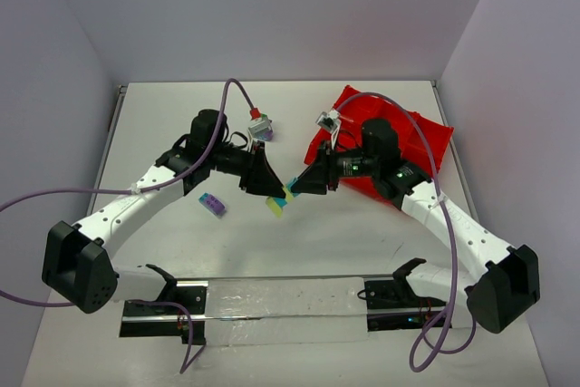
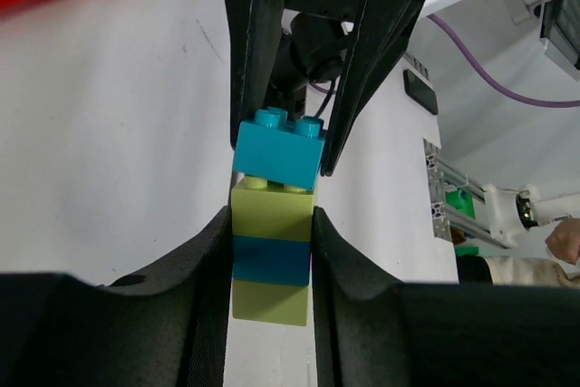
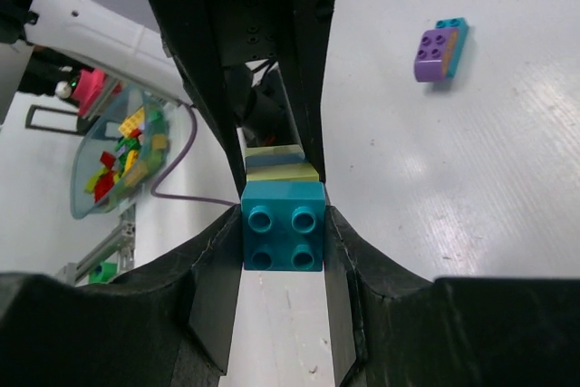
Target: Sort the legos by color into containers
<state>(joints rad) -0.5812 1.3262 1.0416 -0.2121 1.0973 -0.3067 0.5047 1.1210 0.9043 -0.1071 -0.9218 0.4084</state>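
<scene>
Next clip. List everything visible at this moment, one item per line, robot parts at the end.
brick stack: one, layers of teal, yellow-green, blue and yellow-green, mid-table, clamped between both grippers
brick pair: one, purple and teal, lying on the table left of the grippers
tray: one, red, far right of the table, partly hidden by the right arm
clear tub of mixed bricks: one, beyond the table edge, seen only in the right wrist view
table: one, white
left gripper: one, black, shut on the stack's yellow-green and blue end
right gripper: one, black, shut on the stack's teal end
</scene>
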